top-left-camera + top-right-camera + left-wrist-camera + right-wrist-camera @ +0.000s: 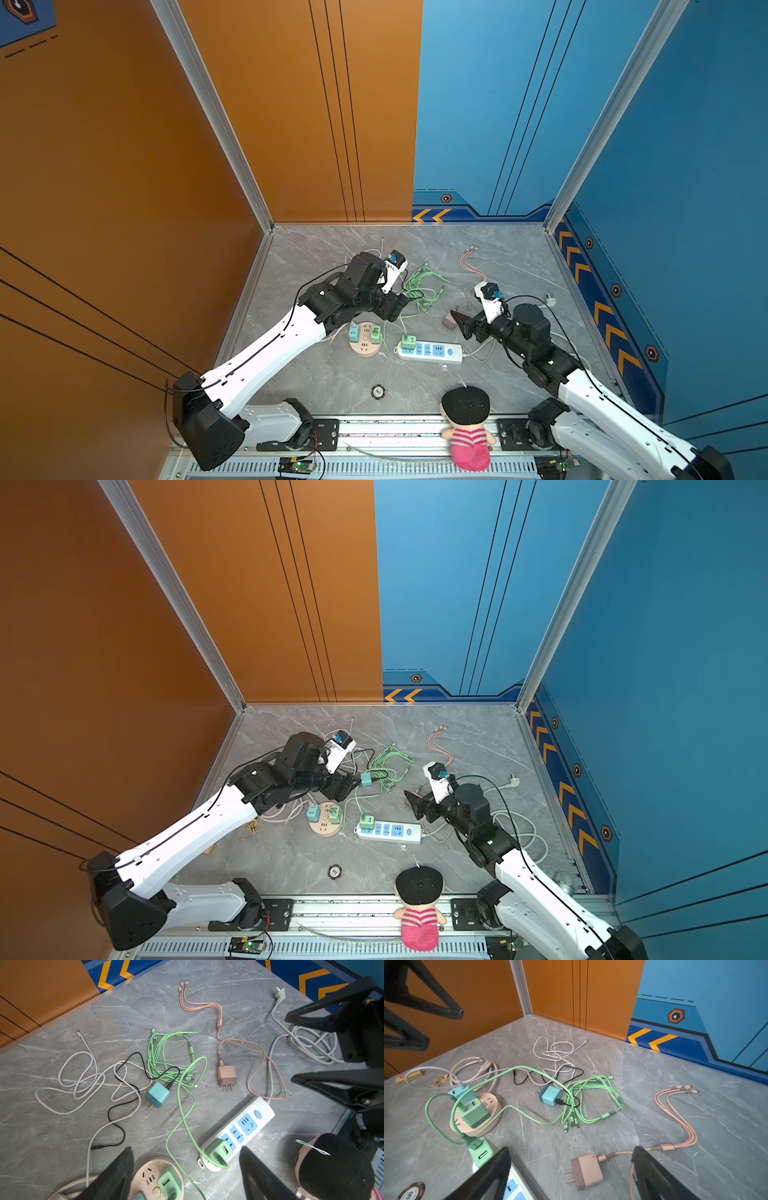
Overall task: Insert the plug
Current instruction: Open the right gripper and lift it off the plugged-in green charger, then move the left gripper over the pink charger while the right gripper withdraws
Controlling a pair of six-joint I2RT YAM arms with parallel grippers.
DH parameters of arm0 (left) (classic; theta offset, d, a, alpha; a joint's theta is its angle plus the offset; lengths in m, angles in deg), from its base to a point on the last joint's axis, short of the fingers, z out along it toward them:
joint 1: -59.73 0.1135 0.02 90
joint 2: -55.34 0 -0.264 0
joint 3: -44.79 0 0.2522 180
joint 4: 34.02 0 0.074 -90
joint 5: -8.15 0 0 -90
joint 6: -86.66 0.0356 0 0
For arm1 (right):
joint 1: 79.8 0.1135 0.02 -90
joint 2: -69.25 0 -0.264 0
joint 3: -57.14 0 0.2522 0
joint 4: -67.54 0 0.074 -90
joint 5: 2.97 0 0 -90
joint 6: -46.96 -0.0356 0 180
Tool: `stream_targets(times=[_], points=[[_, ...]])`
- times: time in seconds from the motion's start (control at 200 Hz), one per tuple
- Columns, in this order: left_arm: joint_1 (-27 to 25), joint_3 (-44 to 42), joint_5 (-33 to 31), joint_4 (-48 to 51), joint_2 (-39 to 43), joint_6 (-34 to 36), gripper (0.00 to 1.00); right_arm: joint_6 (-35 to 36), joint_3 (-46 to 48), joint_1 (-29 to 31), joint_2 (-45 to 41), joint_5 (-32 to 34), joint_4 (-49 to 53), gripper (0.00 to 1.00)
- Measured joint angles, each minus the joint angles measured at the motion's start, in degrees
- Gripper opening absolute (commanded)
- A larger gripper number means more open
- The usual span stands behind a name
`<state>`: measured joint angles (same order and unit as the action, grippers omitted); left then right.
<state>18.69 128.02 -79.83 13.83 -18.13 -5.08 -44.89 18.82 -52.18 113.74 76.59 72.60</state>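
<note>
Bench (pixel 498 257) strewn with cables (pixel 424 286), both hands empty, pink plug (pixel 449 321) not yet inserted.

Right hand (pixel 571 1149) hovers spread wide apart, holding nothing; left hand (pixel 186 1148), left of centre in both top views, is likewise apart and empty. White power strip (pixel 432 351) lies at lower centre of the bench, a green adapter (pixel 408 343) in its left end, blue sockets free. The pink plug lies on its side just right of centre, above the strip and beside the right hand, prongs (pixel 568 1172) level with the bench. Judged best: close on the plug's flat sides, tip the prongs downward, line them over a free two-slot socket, press straight down, left hand steadying the strip.
</note>
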Motion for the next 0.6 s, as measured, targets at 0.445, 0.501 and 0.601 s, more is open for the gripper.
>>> stream_targets(times=[0.445,0.501,0.601], points=[[-4.8,8.6,0.2,1.7,-11.7,1.5,0.81,-8.0,-1.0,-8.5,-0.3,0.3,3.9,0.94],[-5.2,9.5,0.3,1.8,-13.0,1.5,0.81,-8.6,-1.2,-9.0,-0.1,0.3,4.0,0.95],[-5.9,11.4,0.4,2.3,-15.4,1.4,0.80,-9.2,-1.5,-9.7,0.7,0.3,4.0,0.95]])
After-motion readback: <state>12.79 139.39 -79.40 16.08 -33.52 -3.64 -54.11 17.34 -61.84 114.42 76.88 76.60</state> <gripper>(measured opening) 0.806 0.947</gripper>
